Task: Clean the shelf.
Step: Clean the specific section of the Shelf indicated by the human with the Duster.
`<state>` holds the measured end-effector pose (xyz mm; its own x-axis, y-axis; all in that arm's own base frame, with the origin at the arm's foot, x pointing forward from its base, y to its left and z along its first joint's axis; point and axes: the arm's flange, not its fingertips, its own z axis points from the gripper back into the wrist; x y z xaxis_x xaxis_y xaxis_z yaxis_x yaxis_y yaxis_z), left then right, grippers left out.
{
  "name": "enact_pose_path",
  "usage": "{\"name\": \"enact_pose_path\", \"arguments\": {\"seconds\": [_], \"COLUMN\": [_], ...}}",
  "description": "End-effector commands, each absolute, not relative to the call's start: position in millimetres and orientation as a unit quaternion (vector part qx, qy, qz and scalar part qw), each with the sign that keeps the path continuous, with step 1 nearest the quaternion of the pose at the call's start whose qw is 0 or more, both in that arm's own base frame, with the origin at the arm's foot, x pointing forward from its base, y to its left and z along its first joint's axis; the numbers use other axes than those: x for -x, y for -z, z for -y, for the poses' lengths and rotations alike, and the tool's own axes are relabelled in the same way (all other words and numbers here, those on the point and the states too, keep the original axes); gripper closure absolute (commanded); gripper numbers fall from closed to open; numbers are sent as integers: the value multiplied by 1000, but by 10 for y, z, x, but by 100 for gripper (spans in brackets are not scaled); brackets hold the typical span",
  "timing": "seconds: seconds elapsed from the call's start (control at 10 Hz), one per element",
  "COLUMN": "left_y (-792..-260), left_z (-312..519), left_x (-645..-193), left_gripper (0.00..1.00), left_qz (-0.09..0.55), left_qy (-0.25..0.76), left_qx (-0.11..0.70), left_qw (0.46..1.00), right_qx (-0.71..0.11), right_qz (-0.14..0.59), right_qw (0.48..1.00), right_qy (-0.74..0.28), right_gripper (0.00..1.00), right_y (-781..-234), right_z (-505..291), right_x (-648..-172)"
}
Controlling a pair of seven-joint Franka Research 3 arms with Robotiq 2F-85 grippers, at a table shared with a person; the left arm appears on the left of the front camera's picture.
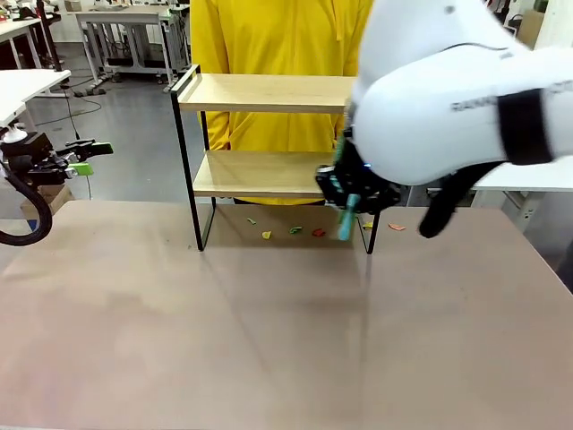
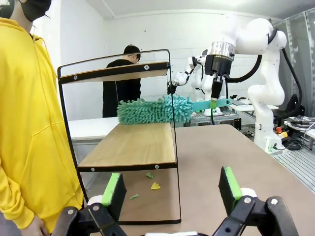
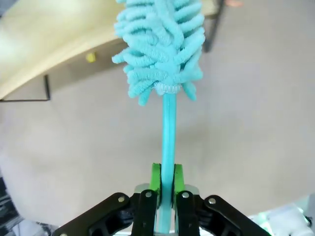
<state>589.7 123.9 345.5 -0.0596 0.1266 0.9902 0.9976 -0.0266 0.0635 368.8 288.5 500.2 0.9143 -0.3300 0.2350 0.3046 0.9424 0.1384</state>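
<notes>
The two-tier shelf [image 1: 260, 94] stands at the far side of the worktop [image 1: 269, 331], directly in front of a person [image 1: 269, 36] in yellow. The right gripper [image 3: 166, 184] is clenched on the handle of a teal duster [image 2: 155, 109], whose fluffy head reaches in between the tiers, over the lower board [image 2: 128, 145]. Whether the head touches the wood cannot be told. The left gripper [image 2: 172, 189] waits well apart, jaws spread and holding nothing. Small coloured scraps [image 1: 294, 231] lie on the worktop beneath the shelf. The sweep likely goes best with the head laid flat and drawn along the board toward an open edge. The handle should stay clear of the thin black frame [image 2: 173, 98], and pressure should be light enough not to shove the rack.
</notes>
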Motion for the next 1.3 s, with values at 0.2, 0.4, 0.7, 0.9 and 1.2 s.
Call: {"name": "enact_pose_path", "arguments": {"seconds": [0.2, 0.4, 0.7, 0.9, 1.2], "left_y": [-3486, -3486, -3486, -3486, -3486], "left_z": [-1244, -1244, -1244, -1244, -1244], "left_x": [-5892, -5892, -5892, -5892, -5892], "left_gripper": [0, 0, 0, 0, 0], "left_qz": [539, 539, 539, 539, 539], "left_qy": [493, 493, 493, 493, 493], "left_qx": [519, 519, 519, 519, 519], "left_qw": [444, 444, 444, 444, 444], "right_qx": [-33, -33, -61, -118, -192], "right_qz": [130, 130, 162, 168, 122], "right_qw": [976, 976, 979, 979, 963], "right_qy": [171, 171, 110, -2, -143], "right_gripper": [87, 87, 87, 87, 87], "right_y": [-5104, -5104, -5283, -5508, -5647], "right_z": [-2738, -2738, -2745, -2657, -2536], "right_x": [-3553, -3553, -3393, -3194, -3024]}}
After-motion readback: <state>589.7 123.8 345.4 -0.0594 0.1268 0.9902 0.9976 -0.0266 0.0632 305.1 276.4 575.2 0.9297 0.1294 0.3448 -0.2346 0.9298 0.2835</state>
